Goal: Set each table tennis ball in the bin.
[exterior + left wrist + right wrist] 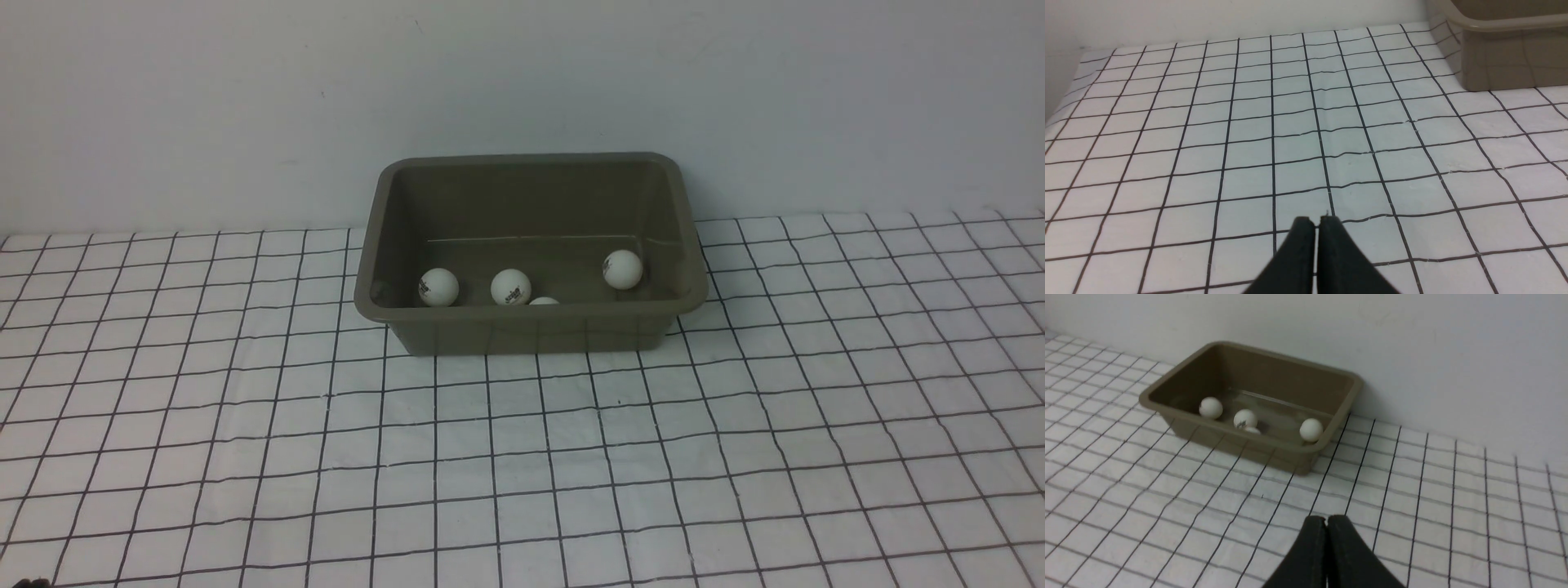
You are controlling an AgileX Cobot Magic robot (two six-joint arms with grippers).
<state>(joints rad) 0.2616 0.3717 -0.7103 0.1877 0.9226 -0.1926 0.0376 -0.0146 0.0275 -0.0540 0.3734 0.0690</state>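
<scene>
A pale wall (pixel 522 82) runs behind everything, and in front of it the surface (pixel 522 457) is covered with a white cloth ruled in a black grid, a bit rippled in places. The bin (pixel 392 245), an olive-brown tub with rounded corners and a flared rim, sits toward the back of the surface, close to the wall and roughly in the middle. All four table tennis balls lie inside it on its floor: one ball (pixel 438 287) near the left end, a second (pixel 511 287) beside it with a dark logo showing, a third (pixel 544 301) mostly hidden behind the near rim just right of the second, and a fourth (pixel 623 269) apart toward the right end. From the wrist views, the left claw (pixel 1317 220) hangs over bare grid cloth with its black tips pressed together on nothing, the bin's corner well off from it. The right claw (pixel 1327 519) is likewise pressed together and empty, above the cloth short of the bin.
</scene>
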